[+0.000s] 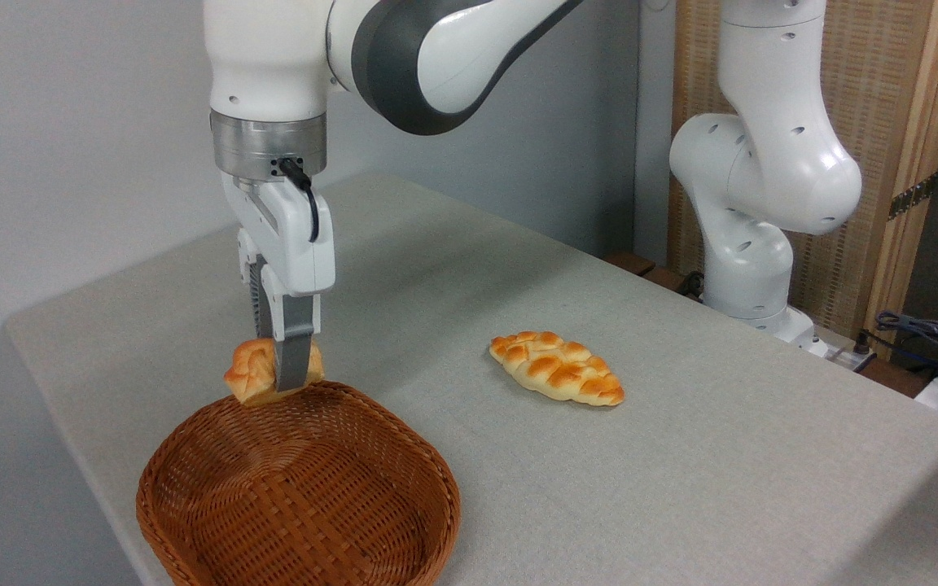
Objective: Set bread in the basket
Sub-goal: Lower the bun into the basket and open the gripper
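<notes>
While my jaws grip the bun [253, 372] at lower left, just above the basket [298, 488] rim, I judge carrying inward, then lowering, comes next.

Bright, even, diffuse light; soft faint shadows on the table [681, 456]; sharp focus, no glare.

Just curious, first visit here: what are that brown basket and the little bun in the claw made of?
Basket: woven wicker or rattan-like strips, reddish-brown with a slight sheen; the weave shows clearly. Bun: glossy orange-golden crust, paler base; real or imitation, I cannot tell.
</notes>
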### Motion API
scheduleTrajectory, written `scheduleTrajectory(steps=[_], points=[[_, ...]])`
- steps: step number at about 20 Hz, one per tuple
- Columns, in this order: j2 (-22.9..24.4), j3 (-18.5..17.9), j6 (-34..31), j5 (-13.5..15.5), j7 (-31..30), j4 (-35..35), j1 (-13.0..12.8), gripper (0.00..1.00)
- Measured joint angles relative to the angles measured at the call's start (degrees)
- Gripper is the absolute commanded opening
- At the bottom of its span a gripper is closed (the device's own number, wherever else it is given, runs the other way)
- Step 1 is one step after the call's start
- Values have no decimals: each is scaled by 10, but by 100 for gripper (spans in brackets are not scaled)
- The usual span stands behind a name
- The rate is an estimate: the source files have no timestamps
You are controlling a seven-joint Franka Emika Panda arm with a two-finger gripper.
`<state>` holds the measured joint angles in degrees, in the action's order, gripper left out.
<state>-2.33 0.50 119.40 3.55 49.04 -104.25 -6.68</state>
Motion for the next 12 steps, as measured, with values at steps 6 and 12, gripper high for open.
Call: scheduleTrajectory(steps=[6, 12], points=[[-1, 1, 0, 0, 0, 0, 0, 100], [3, -2, -28, 0, -1, 10, 4, 100]])
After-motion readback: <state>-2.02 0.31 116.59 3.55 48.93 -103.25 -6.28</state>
